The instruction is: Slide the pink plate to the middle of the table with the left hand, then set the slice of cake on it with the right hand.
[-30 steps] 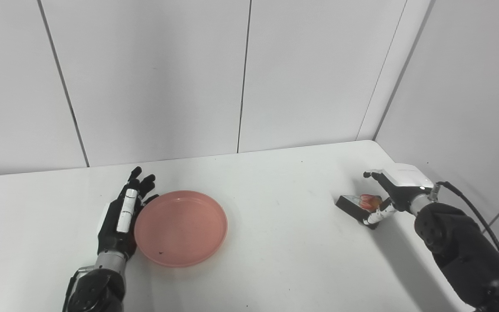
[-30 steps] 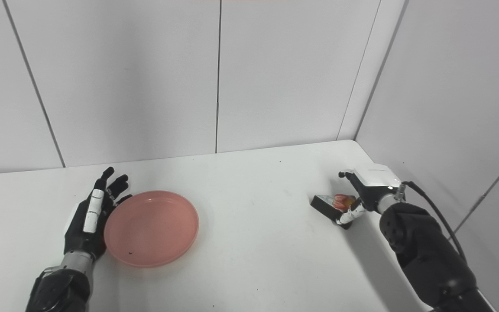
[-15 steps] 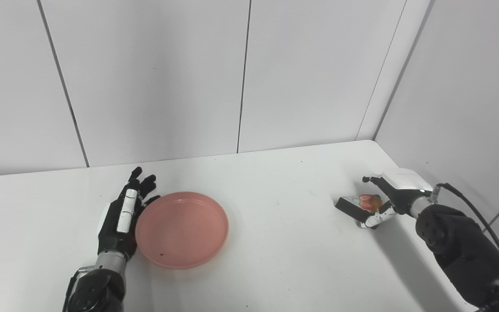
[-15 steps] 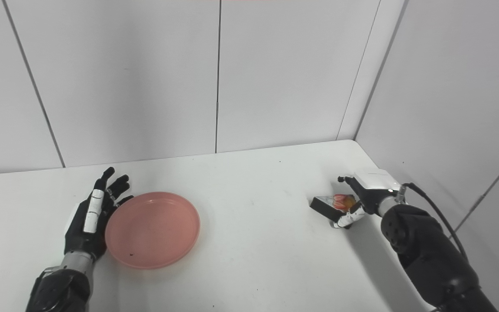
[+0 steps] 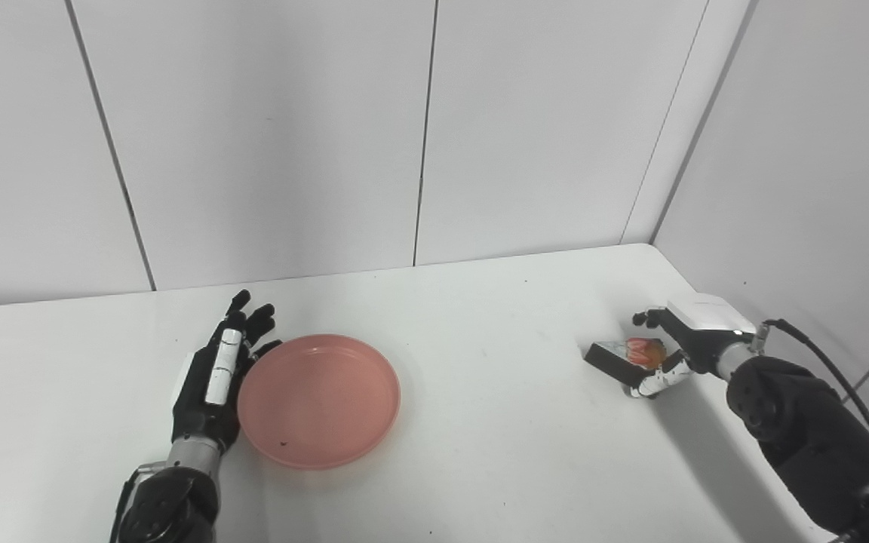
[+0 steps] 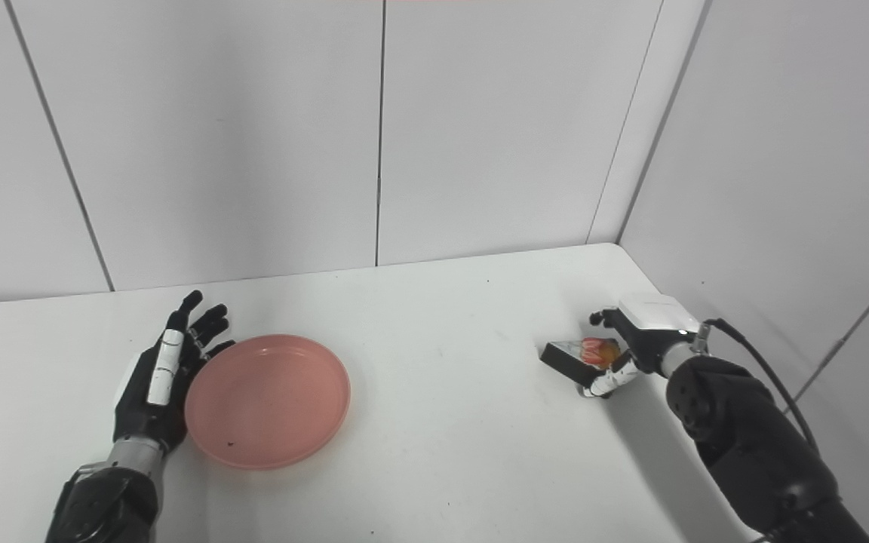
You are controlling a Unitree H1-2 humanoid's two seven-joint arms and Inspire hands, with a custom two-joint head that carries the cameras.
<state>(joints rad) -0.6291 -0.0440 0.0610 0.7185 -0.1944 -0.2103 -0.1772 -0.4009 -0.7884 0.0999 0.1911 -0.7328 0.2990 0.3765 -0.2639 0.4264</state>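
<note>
**Desk:** Where is the plate, and which hand has it?

**Photographer:** The round, shallow pink plastic plate (image 5: pixel 319 401) lies flat on the white worktop (image 5: pixel 480 422), directly to the right of the black left hand (image 5: pixel 212 381). That hand stands on edge with fingers straight and spread, gripping nothing, its palm side against the plate's left rim. The middle of the worktop lies further right of the hand, so a sideways push carries the plate there.

**Desk:** And the cake?

**Photographer:** The wedge-shaped slice of cake (image 5: pixel 625 356), dark-sided with a red and orange topping, rests just left of the right hand (image 5: pixel 680 347), long axis running left to right, point away from the hand. The hand's fingers curl round its near end; whether they are actually clamped on it, I cannot tell. Plate and cake are well apart.

**Desk:** Any writing?

**Photographer:** No brand, label or lettering readable anywhere.
</note>
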